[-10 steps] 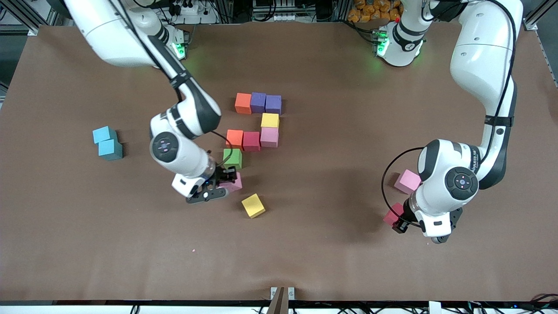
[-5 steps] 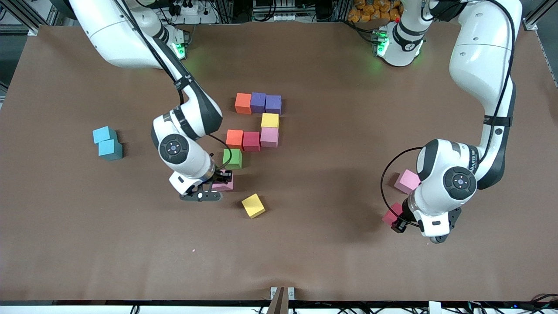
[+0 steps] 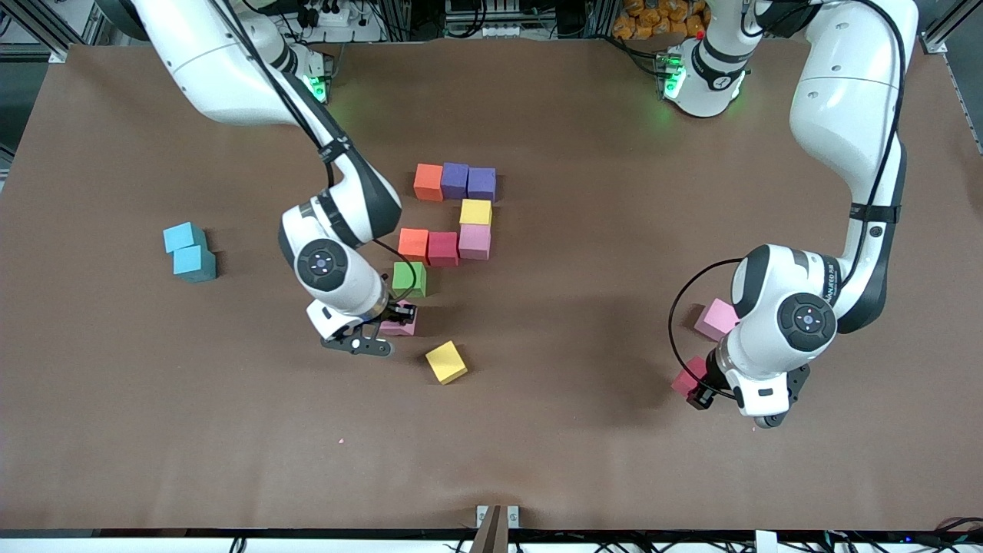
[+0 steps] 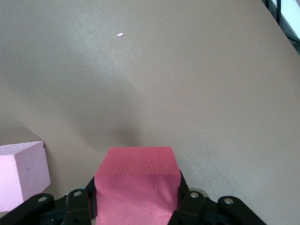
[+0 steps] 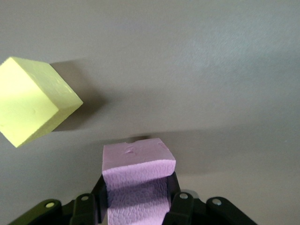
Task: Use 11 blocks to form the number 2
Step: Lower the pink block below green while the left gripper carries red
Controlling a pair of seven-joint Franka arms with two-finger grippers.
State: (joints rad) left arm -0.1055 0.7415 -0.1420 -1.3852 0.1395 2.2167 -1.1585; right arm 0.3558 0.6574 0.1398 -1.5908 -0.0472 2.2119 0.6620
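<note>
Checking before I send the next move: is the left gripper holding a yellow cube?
No. The left gripper is shut on a crimson-red cube; the loose yellow cube lies on the table by the right gripper.

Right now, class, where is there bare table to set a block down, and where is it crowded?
Bare table lies nearer the front camera than the loose yellow cube, and between the number 2 and the left gripper. Crowded: around the green cube, where the right gripper holds a pink cube.

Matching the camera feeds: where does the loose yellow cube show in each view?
Front view: yellow cube lies beside the pink cube held by the right end effector.
Right wrist view: at the picture's edge, beside that pink cube.
Left wrist view: not in it.
Shared landmark: the pink cube.
</note>
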